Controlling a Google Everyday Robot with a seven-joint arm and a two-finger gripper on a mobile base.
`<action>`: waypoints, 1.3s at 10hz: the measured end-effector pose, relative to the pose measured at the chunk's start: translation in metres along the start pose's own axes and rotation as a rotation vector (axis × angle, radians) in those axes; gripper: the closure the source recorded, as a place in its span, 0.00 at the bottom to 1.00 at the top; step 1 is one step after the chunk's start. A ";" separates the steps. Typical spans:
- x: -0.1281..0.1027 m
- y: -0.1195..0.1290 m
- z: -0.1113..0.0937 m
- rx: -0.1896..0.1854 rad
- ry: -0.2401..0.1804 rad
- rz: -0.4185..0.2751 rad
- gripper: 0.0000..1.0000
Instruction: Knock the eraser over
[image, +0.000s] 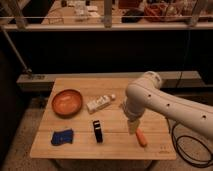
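Because the gripper (132, 126) hangs over the table (119, 148) in the lower middle of the frame, just beside the orange object (141, 137), I judge a push too near the base could slide the eraser (97, 131) toward the blue object (62, 136) instead of tipping it. The eraser stands upright left of the gripper in frame, near but apart. I cannot tell whether the gripper is open or closed

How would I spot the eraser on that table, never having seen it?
On the wooden table, look near the front edge, between the blue object and the gripper hanging right of centre. The eraser is the small block standing upright, the only black thing there.
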 end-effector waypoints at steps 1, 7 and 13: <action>0.000 0.000 0.001 0.001 -0.006 -0.005 0.20; -0.018 -0.005 0.009 0.001 -0.033 -0.029 0.20; -0.029 -0.011 0.018 0.004 -0.058 -0.043 0.20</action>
